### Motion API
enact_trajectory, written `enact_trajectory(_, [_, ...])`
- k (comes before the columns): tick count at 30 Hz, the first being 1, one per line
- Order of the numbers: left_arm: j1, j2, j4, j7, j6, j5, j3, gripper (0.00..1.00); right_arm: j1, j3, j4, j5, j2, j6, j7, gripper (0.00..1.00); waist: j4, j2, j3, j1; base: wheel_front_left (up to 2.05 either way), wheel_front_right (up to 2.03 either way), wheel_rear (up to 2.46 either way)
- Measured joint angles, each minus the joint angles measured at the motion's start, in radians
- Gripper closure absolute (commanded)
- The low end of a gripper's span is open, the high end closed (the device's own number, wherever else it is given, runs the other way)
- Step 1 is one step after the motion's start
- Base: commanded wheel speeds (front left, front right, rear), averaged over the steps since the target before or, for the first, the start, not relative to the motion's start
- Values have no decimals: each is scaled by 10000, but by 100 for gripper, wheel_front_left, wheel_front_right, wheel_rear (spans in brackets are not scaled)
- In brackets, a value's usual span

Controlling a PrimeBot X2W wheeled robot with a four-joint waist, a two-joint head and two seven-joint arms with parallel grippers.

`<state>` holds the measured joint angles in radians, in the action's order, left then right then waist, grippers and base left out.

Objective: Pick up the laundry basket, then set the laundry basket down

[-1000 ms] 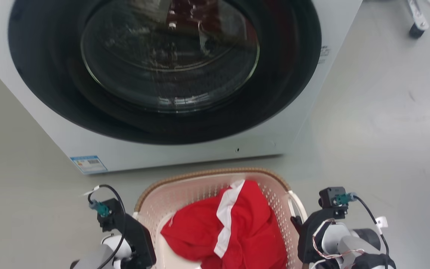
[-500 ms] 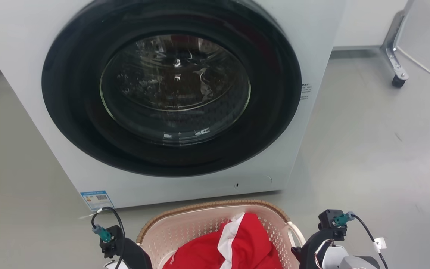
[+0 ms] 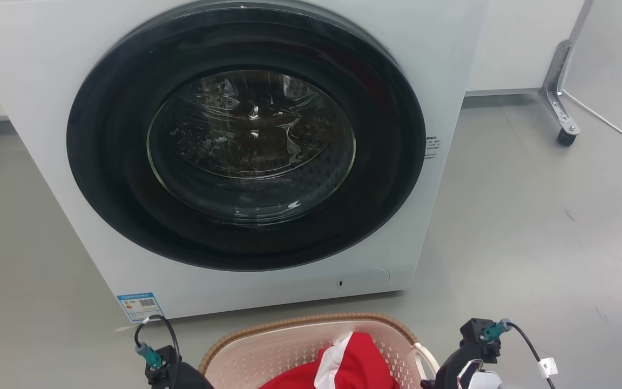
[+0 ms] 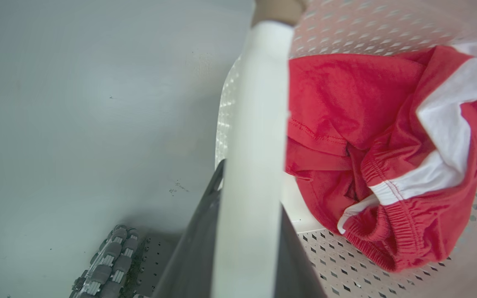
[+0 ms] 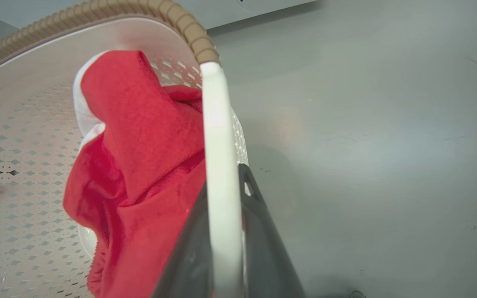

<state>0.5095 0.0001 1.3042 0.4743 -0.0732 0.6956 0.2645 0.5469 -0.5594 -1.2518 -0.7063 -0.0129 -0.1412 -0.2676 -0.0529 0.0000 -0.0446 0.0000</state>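
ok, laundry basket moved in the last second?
Yes. In the head view the washing machine shrank while the laundry basket kept its size: it drew away from the machine with the robot, up or back I cannot tell.

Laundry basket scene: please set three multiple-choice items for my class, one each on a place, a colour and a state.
1. Where is the laundry basket? A. in front of the washing machine; B. on top of it; C. inside its drum.
2. What colour is the garment in the basket? A. blue; B. green; C. red and white.
3. The right gripper is: A. open; B. shut on the basket's handle; C. holding the garment.
Answers: 1 A, the head view shows it on the near side of the machine's front; 2 C, red cloth with a white stripe; 3 B, its fingers press either side of the white handle.
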Motion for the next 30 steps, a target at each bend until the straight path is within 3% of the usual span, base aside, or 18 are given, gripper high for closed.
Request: enact_trajectory(30, [-69,65,6,274,134,73,0,100,-47,-219,182,-652,-21,8,-481,100,-98,1,-94,1,0,0,0])
